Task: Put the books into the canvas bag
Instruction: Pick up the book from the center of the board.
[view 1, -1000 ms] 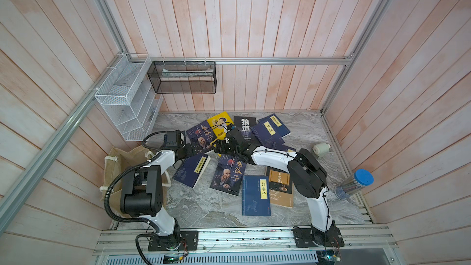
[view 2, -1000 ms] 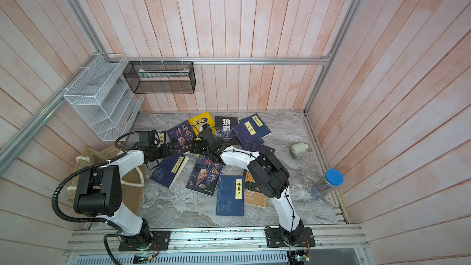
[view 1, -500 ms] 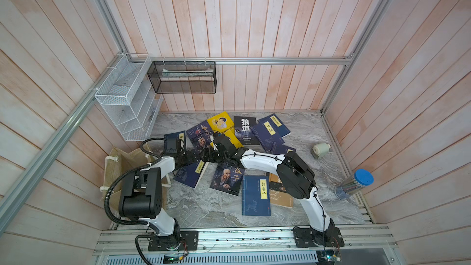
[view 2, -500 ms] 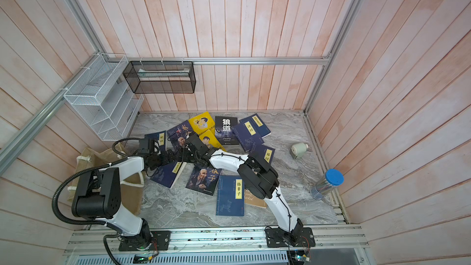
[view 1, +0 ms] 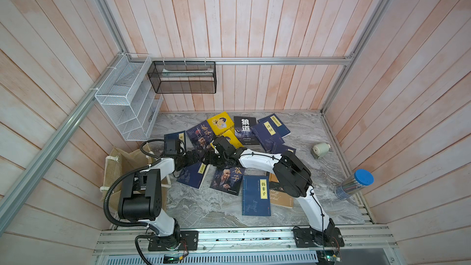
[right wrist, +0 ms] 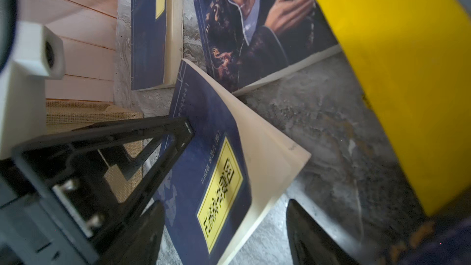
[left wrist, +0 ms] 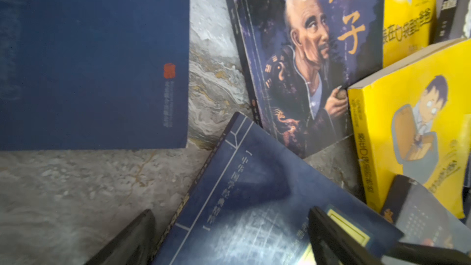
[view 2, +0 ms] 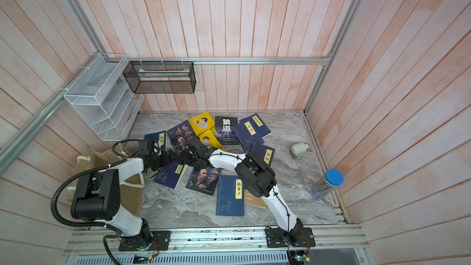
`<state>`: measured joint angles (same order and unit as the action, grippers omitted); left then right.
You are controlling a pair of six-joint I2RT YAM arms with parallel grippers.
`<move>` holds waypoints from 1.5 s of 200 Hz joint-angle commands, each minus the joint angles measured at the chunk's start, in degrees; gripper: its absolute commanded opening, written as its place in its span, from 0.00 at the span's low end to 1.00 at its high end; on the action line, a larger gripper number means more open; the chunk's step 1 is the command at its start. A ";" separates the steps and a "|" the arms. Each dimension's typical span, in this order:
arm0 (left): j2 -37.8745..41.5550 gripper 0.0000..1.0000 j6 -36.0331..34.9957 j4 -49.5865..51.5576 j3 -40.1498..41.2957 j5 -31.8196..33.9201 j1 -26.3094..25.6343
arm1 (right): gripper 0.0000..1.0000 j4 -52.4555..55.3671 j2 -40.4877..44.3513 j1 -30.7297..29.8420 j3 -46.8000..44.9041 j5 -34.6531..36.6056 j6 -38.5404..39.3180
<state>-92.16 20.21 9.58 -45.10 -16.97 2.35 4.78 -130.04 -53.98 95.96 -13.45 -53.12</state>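
While it lies beside the canvas bag (view 1: 127, 159) near the left edge of the worktop (view 1: 204, 210), the navy book (view 1: 191, 178) points its yellow-label end toward the far edge, long axis slanting right. Both the left tool (left wrist: 232, 212) and the right tool (right wrist: 224, 202) are spread wide astride that end, clamping nothing.

**Bystanders all round the action**

Well out to the right of the right gripper (view 1: 211, 159), there's a small cream roll (view 1: 320, 149) sitting on the grey marble tabletop (view 1: 204, 207). Further right again, back toward the arm bases, a clear tube (view 1: 354, 184) with a blue cap. Up beyond the left gripper (view 1: 197, 161), a white wire rack (view 1: 127, 103) and a black mesh basket (view 1: 182, 77) hang on the plank walls (view 1: 254, 21).
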 commanded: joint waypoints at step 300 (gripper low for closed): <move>9.63 0.10 -4.75 8.09 3.25 -30.18 -0.15 | 0.51 -3.15 9.35 3.83 -12.14 4.50 5.02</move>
<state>-86.35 15.53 16.62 -42.13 -44.75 3.09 -2.63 -126.23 -50.33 86.17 -15.75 -52.53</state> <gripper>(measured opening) 0.143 0.497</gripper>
